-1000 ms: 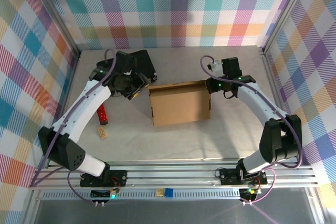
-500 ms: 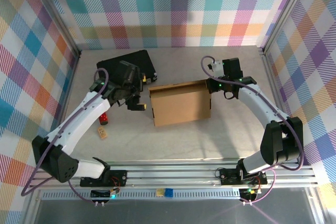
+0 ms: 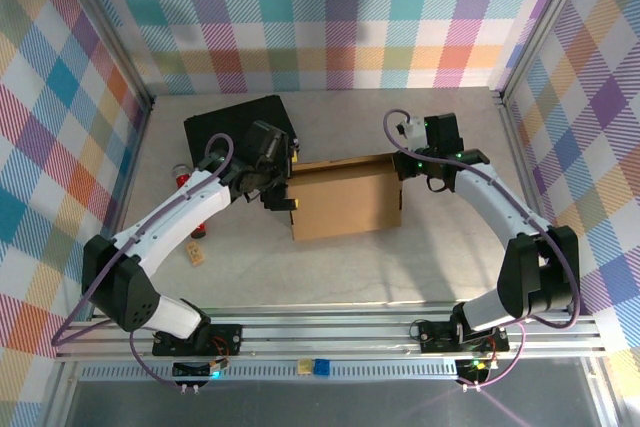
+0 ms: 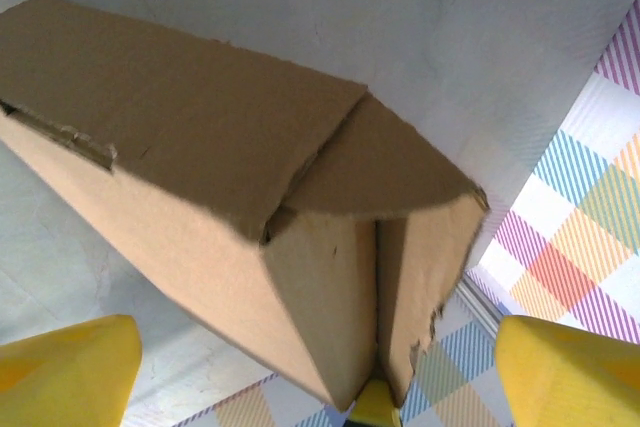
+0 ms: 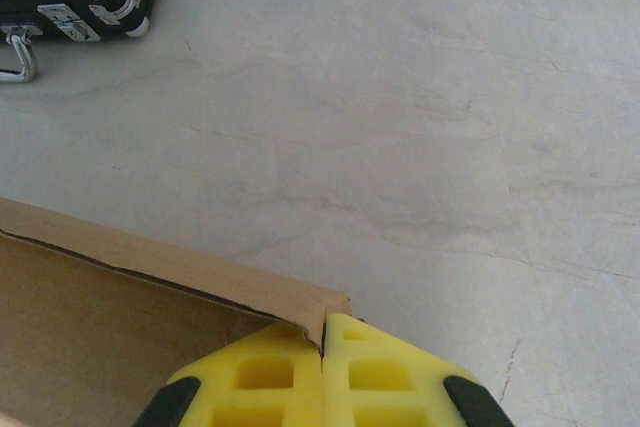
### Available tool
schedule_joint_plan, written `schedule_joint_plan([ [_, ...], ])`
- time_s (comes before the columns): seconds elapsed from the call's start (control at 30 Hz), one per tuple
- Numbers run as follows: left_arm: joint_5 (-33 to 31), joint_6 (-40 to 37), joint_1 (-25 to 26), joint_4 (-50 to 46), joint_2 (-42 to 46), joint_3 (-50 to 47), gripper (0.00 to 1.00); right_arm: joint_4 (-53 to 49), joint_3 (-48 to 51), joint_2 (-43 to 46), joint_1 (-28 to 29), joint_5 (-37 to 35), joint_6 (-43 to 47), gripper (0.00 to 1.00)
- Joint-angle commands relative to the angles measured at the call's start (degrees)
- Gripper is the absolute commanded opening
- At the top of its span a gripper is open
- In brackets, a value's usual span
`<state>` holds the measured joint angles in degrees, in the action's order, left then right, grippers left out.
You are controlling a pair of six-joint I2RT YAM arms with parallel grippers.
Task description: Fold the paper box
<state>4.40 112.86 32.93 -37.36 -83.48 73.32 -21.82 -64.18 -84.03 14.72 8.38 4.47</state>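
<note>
- Where the plain brown corrugated cardboard paper box (image 3: pixel 345 202) lies at the middle of the grey table (image 3: pixel 400 267), its long axis runs from 9 to 3 o'clock in the top view. The 3 o'clock end is turned slightly toward the far wall.
- The left fingers (image 4: pixel 65 372) stand wide apart at the box's 9 o'clock end. In the left wrist view that narrow end points in between them, clear of both, so nothing is held.
- The right fingers (image 5: pixel 265 382) are pressed together at the box's 1 o'clock corner, pinching the thin edge of its upright far wall.
- A black rectangular case (image 3: pixel 225 127) lies at the box's 10 o'clock, near it.
</note>
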Motion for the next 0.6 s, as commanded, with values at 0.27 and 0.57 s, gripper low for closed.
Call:
schedule_joint_plan([
  [0.27, 0.33, 7.64, 0.29, 7.65, -2.21, -4.4, 0.68, 2.5, 1.78, 2.82, 0.37, 1.07, -1.83, 0.0],
  [0.57, -1.69, 8.25, 0.21, 8.81, 0.49, -6.85, 0.46, 4.65, 3.25, 3.96, 0.45, 0.76, -2.76, 0.0],
])
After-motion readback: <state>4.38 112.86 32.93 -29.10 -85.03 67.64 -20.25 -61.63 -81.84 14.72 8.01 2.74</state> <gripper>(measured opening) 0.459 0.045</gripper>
